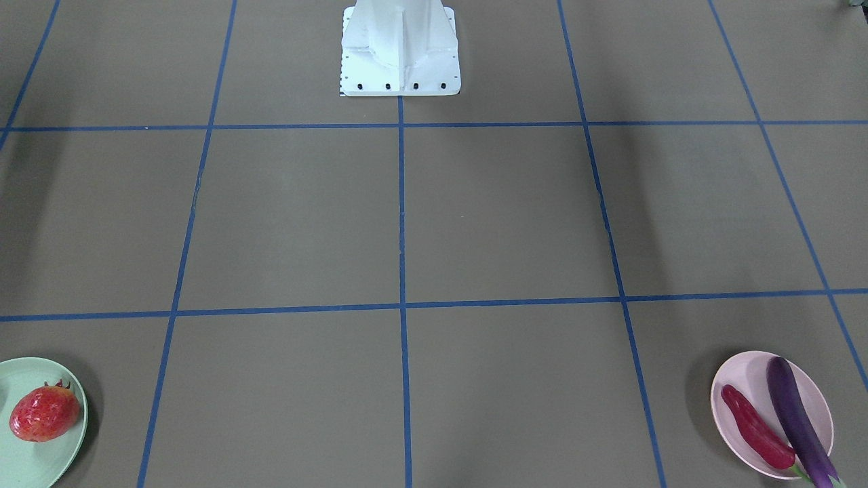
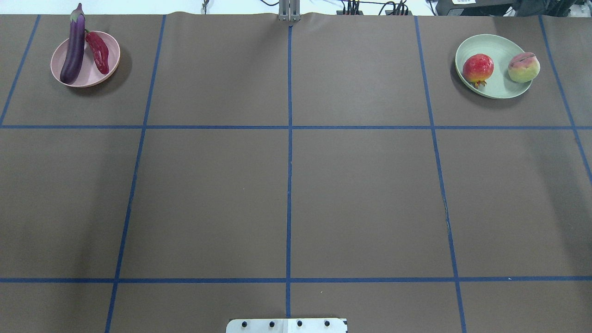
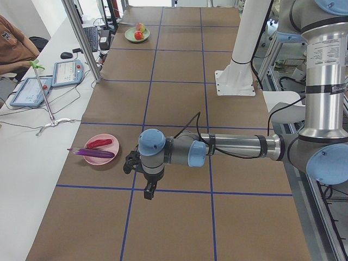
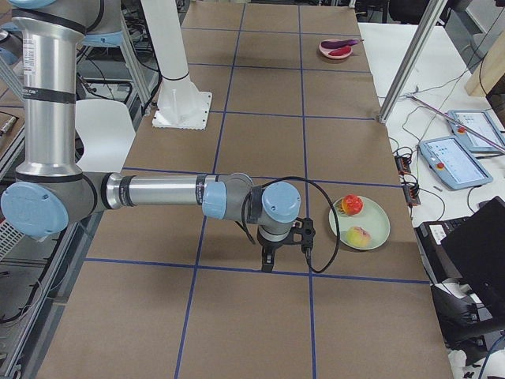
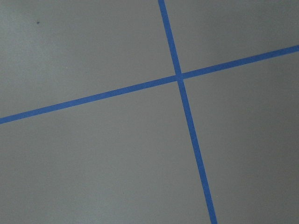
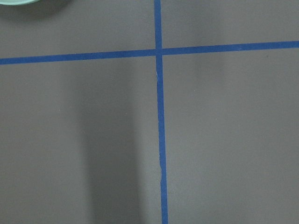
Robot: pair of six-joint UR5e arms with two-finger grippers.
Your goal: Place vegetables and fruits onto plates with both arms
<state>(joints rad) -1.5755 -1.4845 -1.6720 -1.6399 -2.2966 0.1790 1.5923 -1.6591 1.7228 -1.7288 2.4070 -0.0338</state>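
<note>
The purple eggplant (image 2: 74, 48) and the red chili (image 2: 98, 52) lie on the pink plate (image 2: 85, 78) at the far left corner. On the mint green plate (image 2: 499, 46) at the far right sit the red bumpy fruit (image 2: 477, 68) and the peach (image 2: 523, 67). My left gripper (image 3: 148, 190) hangs over the table a little away from the pink plate (image 3: 100, 159), and shows only in the exterior left view. My right gripper (image 4: 268, 262) hovers beside the green plate (image 4: 379, 221), seen only from the right side. Both are open.
The white base block (image 2: 286, 325) stands at the near middle edge. Blue tape lines (image 5: 180, 77) cross the brown table. Tablets (image 3: 65, 73), cables and a metal post (image 3: 87, 38) sit on the side bench, where a person (image 3: 13, 43) is seated.
</note>
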